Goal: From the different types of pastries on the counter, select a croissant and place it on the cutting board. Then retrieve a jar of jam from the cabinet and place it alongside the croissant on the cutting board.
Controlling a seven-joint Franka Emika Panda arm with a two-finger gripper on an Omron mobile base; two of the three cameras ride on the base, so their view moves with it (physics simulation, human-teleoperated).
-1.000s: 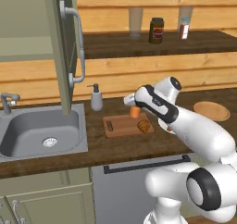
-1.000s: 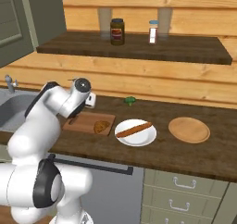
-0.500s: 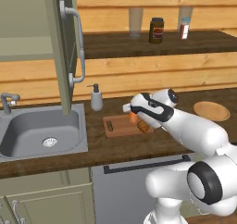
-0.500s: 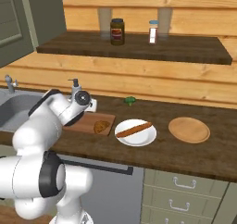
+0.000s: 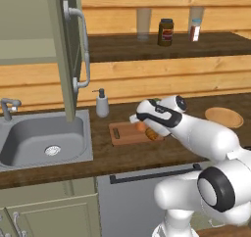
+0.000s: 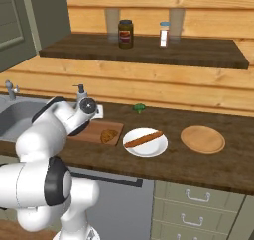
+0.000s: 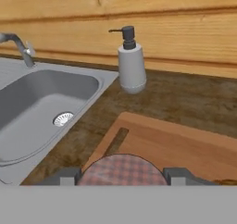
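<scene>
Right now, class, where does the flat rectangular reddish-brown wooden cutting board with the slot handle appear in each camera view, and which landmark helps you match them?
Left base view: cutting board at centre, right of the steel sink.
Right base view: left of centre, beside the round white plate.
Hand view: lower right, slot end towards the sink.
Shared landmark: the white soap dispenser behind the board.

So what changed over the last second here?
The arm swung down and left, lowering the jam jar, gripped in the end effector, until it hangs just above the cutting board, next to the croissant. Nothing was let go. Croissant, board, soap dispenser and cabinet door stayed put.
</scene>
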